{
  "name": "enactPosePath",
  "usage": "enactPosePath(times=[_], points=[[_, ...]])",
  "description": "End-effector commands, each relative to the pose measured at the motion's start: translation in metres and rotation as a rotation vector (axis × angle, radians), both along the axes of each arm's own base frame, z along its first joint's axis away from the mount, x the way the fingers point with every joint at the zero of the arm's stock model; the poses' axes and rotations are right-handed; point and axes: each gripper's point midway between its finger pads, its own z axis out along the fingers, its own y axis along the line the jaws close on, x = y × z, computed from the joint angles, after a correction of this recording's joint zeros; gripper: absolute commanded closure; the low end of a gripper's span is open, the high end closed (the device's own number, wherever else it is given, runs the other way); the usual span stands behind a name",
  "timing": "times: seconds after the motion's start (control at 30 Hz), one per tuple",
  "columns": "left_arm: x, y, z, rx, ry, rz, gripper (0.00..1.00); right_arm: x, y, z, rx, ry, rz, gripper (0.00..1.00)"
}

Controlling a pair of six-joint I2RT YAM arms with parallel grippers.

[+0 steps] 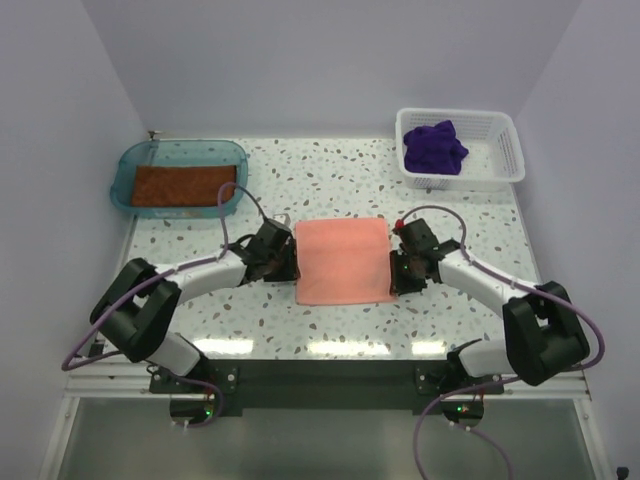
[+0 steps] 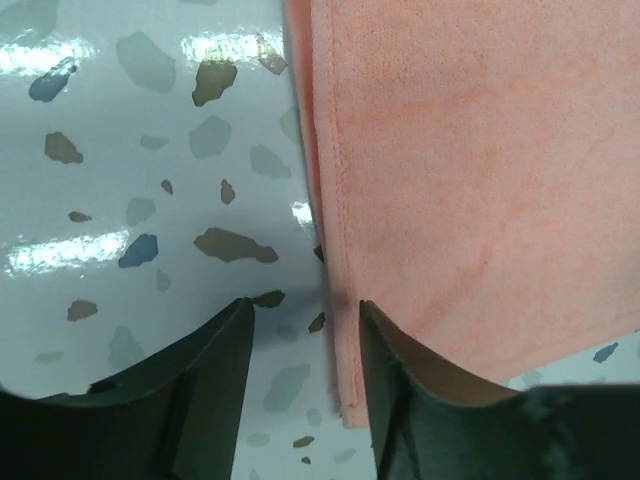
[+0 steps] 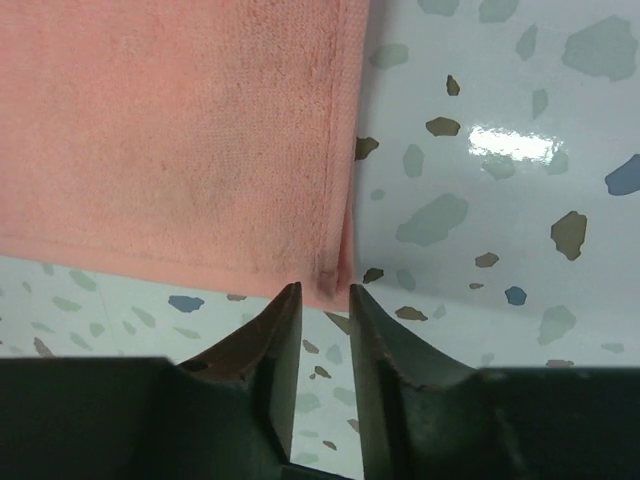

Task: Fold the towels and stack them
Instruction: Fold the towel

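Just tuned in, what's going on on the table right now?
The left fingers and right fingers sit open at opposite side edges of the pink towel, which lies flat mid-table; neither grips it. The brown towel lies flat in the tray; the purple towel is bunched in the basket.

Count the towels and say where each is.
3: pink towel flat on the table, central; brown towel in the teal tray; purple towel bunched in the white basket. More could hide beneath.
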Motion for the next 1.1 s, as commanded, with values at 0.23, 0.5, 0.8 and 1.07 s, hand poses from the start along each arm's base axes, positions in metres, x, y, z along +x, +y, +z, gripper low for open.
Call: enactPosePath(times=[0.23,0.5,0.8,1.07], points=[[0.077,-0.017,0.1,-0.047,-0.265,-0.029,0.43,0.103,0.024,0.097,0.11,-0.304,0.046,0.71],[0.151,-0.038,0.073,-0.001,-0.274,-0.124,0.59,0.188,0.044,0.084,0.128,-0.388,0.044,0.85],[0.168,-0.022,0.017,0.09,-0.223,-0.115,0.62,0.215,0.036,0.016,0.101,-0.322,-0.01,0.88],[0.171,0.0,0.062,0.152,-0.322,-0.105,0.47,0.209,0.025,0.051,0.021,-0.356,0.11,0.8]])
